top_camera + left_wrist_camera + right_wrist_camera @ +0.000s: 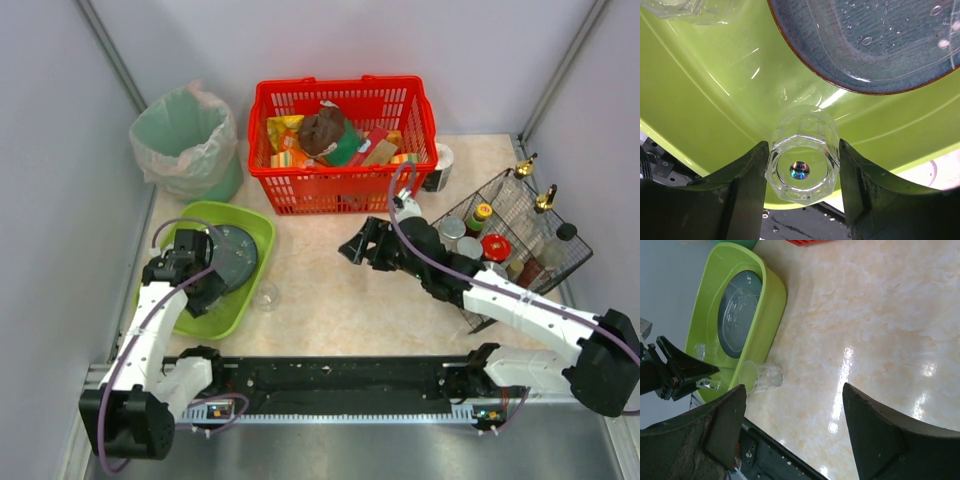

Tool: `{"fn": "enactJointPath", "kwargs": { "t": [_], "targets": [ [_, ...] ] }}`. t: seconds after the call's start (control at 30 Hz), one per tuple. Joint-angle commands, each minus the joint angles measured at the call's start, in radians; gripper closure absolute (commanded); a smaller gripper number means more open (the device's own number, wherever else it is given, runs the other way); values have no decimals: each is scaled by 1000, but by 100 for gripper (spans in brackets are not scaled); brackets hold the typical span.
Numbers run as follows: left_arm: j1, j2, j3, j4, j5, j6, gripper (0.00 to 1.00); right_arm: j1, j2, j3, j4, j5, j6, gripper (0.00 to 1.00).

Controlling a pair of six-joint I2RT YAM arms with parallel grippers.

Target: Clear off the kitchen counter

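Big flat stone surface (340, 300), pale beige with creamy blotches, smooth and shiny, spread out under both arms. On its left side, a lime-green plastic tray (258, 228) with rounded corners and slippery-looking walls. Inside the tray, a round blue-grey plate (232, 255) with a thin brown edge and small drops on it. Left pincer (802, 145) over the near part of the tray, clamped on a small clear glass (800, 170) with flat sides and a thick bottom, one dark finger tight on each side. Just beside the tray, on the stone, another clear glass (265, 295). Right pincer (355, 248) above the middle of the stone, fingers wide apart, nothing between them. At the back, a red plastic basket (340, 190) with holey walls, full of packets. On the right, a black wire rack (520, 205) with bottles and jars.
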Motion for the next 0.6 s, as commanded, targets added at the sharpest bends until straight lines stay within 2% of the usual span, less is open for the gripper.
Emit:
{"fn": "enactJointPath", "kwargs": {
  "t": [0.0,0.1,0.3,0.37,0.5,0.57],
  "targets": [
    [-16,2,-11,-22,-3,-40,80,-12,42,28,91,-40,-45,23],
    [-29,31,-52,22,11,-51,70,-13,80,35,132,-73,-77,22],
    [-76,55,-78,81,55,-71,57,-10,215,78,191,-319,-198,21],
    [-79,42,-66,87,75,-71,45,4,287,133,146,-405,-252,23],
    [-88,8,-29,56,57,-44,24,108,368,253,30,-335,-361,23],
    [-89,-4,0,27,29,-31,19,154,408,299,17,-301,-372,23]
  ]
}}
